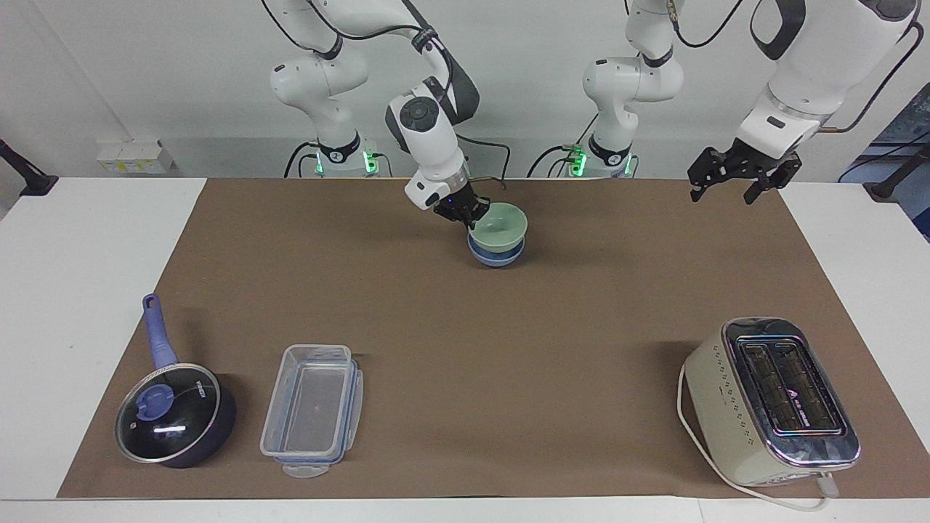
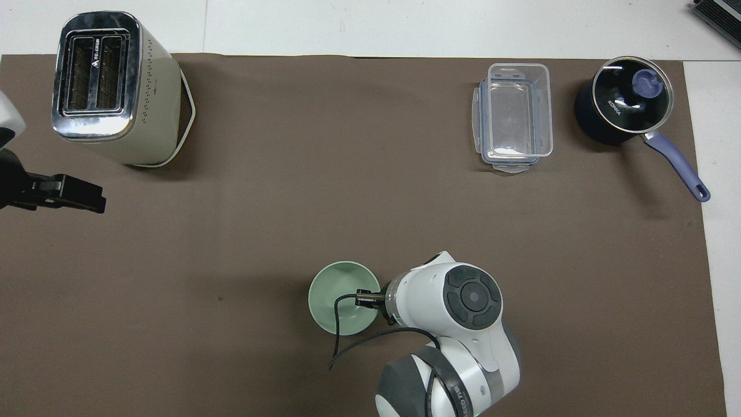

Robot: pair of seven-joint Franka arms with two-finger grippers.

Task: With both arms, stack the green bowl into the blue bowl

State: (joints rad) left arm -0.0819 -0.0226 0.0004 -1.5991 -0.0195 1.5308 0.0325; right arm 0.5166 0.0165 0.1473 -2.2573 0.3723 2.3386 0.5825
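Right now I see the green bowl (image 1: 498, 224) sitting nested in the blue bowl (image 1: 497, 254), close to the robots' edge of the brown mat (image 1: 465, 312) and about midway along it. From overhead the green bowl (image 2: 341, 296) covers the blue one completely. My right pincer (image 1: 465, 212) is clamped on the green bowl's rim, on the side toward the right arm's end of the desk (image 1: 80, 247), with its fingertips pressed together over the rim. The right arm reaches down to it from its base, its wrist tilted toward the bowls.

My left pincer (image 1: 734, 185) hangs in the air with its fingers apart and nothing between them, well away from the bowls, over the mat's edge at the left arm's end of the desk. That arm waits.

Taking the bowls as my landmark, everything else lies farther from the robots than they do. A cream toaster (image 1: 770, 399) with a chrome top stands well off toward the left arm's end, its white cord curling beside it. Toward the right arm's end, a clear plastic box (image 1: 312, 408) lies open, and just past it, farther still from the bowls, stands a dark blue saucepan (image 1: 174, 414) with a glass lid, its handle pointing toward the robots.
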